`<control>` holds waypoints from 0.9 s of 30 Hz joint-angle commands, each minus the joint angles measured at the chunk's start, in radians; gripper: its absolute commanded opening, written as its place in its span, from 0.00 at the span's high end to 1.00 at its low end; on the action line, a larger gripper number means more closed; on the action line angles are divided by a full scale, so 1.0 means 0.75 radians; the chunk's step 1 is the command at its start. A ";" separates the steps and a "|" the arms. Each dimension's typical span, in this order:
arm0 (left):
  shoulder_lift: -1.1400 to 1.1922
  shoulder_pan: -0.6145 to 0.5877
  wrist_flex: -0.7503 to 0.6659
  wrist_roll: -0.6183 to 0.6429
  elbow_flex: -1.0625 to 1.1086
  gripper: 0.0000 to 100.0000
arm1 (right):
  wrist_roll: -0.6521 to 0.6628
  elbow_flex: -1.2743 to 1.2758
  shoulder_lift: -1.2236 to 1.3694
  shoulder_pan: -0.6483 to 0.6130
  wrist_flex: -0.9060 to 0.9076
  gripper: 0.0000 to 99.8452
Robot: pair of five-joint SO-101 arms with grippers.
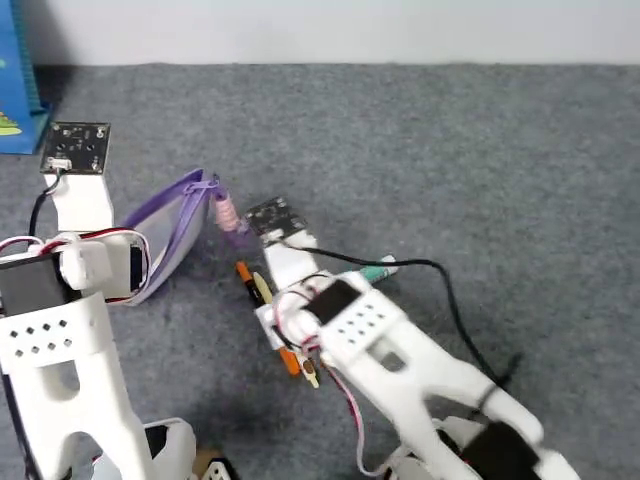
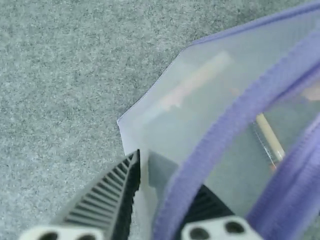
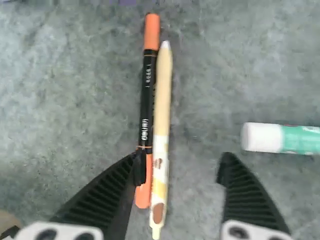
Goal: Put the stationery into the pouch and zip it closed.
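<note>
Grey counter. On it the purple-zipped pouch gapes, one wall pinched in the left tool. Near the pouch mouth the right tool hangs wide open and empty over an orange pen and a cream pen. They lie side by side, long axes aimed at the pouch. This looks like the pickup step: lower, then close across both. A glue stick lies just beyond the pens.

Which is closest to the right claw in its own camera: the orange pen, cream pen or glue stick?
1. Cream pen, between the right gripper's open fingers.
2. Orange pen, at one fingertip; nearly a tie.
3. Glue stick, out past the other finger.
</note>
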 commanded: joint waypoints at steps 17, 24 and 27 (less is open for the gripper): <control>0.002 -0.010 0.010 0.018 -0.064 0.99 | -0.035 -0.448 0.748 -0.062 -0.159 0.85; 0.000 -0.010 0.002 0.016 -0.030 0.99 | -0.029 -0.444 0.740 -0.058 -0.130 0.95; 0.000 -0.010 0.002 0.016 -0.032 0.99 | -0.006 -0.444 0.727 -0.056 -0.054 0.97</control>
